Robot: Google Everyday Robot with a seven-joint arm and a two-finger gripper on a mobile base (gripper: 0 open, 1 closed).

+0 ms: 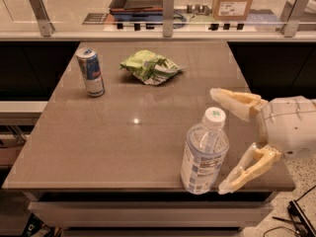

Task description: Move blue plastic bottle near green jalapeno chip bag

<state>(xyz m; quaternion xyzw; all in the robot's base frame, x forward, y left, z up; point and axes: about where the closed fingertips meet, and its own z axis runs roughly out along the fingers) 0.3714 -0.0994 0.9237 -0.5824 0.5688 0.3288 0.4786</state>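
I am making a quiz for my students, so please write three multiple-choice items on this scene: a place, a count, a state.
1. Where is the green jalapeno chip bag? A) touching the blue plastic bottle; B) on the far part of the table, right of the can; C) under the gripper.
2. How many drink containers stand on the table? A) one; B) two; C) four.
3. The gripper's jaws are: A) shut on the can; B) shut on the bottle; C) open, right of the bottle.
Answers: 1 B, the bag lies right of the can; 2 B, only bottle and can stand; 3 C, the jaws are spread wide.
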